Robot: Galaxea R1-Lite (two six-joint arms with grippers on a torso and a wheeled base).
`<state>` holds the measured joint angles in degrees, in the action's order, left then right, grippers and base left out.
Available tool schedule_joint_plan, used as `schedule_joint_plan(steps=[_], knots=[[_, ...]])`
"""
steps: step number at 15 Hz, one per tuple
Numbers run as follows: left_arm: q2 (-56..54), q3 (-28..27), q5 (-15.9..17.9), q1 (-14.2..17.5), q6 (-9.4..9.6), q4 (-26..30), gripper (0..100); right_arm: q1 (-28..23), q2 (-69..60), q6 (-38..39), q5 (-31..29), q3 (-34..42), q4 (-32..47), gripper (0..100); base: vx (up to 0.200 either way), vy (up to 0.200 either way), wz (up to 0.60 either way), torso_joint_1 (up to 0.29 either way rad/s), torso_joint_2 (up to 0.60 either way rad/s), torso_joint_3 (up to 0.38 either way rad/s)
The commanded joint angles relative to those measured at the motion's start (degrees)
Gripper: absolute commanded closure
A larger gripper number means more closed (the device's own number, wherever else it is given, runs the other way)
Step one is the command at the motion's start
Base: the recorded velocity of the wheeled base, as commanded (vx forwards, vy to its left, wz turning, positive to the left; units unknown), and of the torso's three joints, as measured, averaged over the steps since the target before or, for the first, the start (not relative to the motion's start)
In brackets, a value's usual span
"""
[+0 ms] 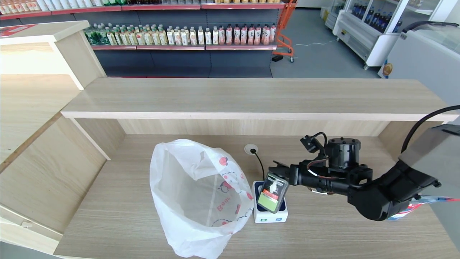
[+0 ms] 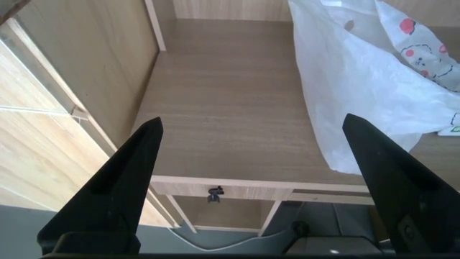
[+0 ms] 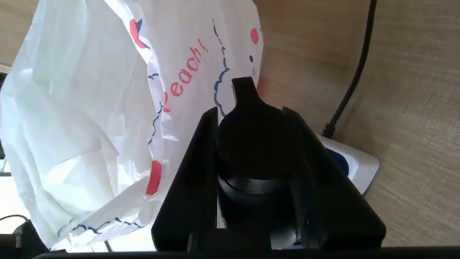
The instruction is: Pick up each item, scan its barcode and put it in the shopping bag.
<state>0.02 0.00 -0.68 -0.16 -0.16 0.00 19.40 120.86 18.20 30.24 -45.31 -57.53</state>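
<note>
Right gripper point(image 1: 279, 175) is clamped on the packet point(image 1: 273, 192), tilted just above the scanner point(image 1: 270, 216). The shopping bag point(image 1: 194, 194) beside the scanner looks empty, so scanning is under way and bagging is yet to come. Left gripper point(image 2: 253, 121) gapes wide, holding nothing; the packet's label is green and red, the bag's lettering red.

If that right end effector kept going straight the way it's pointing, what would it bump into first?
Probably the white shopping bag, just beyond the packet it holds over the scanner; depth is hard to judge.
</note>
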Motion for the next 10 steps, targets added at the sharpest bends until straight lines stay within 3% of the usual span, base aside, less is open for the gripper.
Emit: schedule_joint_plan(steps=[1,7,10], knots=[[-0.02,0.00,-0.02,-0.02,-0.02,0.00,0,0.38,1.57,-0.10,-0.10,-1.27,0.13,100,0.000,0.000,0.00,0.000,0.00,0.000],[-0.02,0.00,-0.02,-0.02,-0.02,0.00,0,0.82,-9.06,3.95,0.25,1.46,0.84,100,0.000,0.000,0.00,0.000,0.00,0.000],[-0.02,0.00,-0.02,-0.02,-0.11,0.00,0,1.00,-14.77,4.12,0.25,2.86,0.84,100,-0.200,0.000,0.00,0.004,0.01,0.004]])
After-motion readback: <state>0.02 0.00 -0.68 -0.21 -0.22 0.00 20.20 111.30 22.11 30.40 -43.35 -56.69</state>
